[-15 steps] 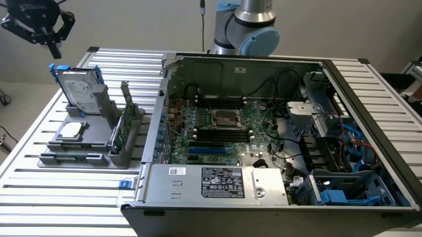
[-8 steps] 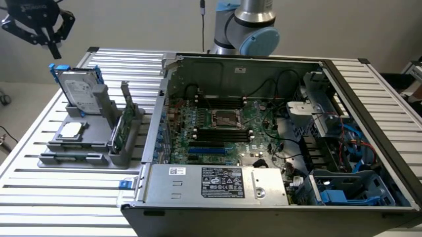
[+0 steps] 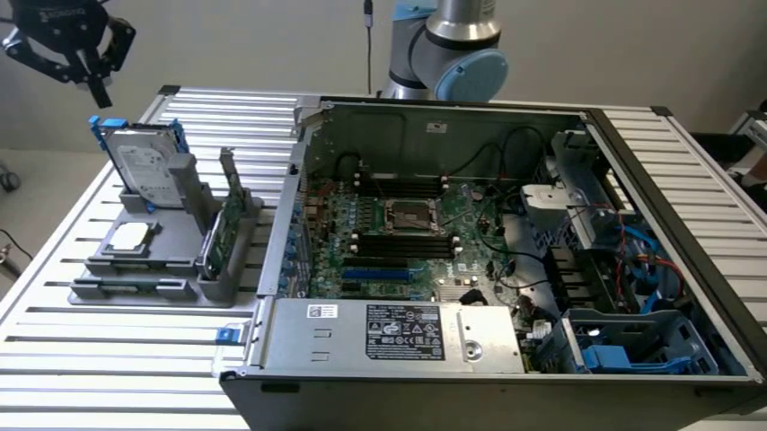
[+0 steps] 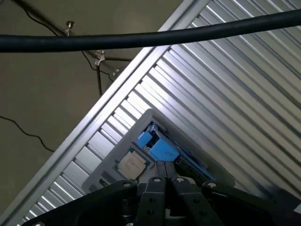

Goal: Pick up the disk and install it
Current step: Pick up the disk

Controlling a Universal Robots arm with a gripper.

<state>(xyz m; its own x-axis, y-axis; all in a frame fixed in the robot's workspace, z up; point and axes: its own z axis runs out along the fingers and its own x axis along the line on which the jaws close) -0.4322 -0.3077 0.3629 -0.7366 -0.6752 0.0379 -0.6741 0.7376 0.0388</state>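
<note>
The disk (image 3: 144, 166), a silver-grey drive with a white label in a blue carrier, stands upright in the grey holder (image 3: 144, 287) on the table at the exterior view's left. In the wrist view I look down on its blue top edge (image 4: 162, 149). My gripper (image 3: 96, 88) hangs in the air well above the disk, a little toward the exterior view's left, touching nothing. Its fingers (image 4: 165, 178) are shut together with nothing between them.
The holder also carries a small square CPU chip (image 3: 129, 236) and a thin green card (image 3: 222, 233). An open computer case (image 3: 504, 269) with a blue-lined drive bay (image 3: 623, 346) takes up the exterior view's right. A black cable (image 4: 141, 37) crosses the wrist view.
</note>
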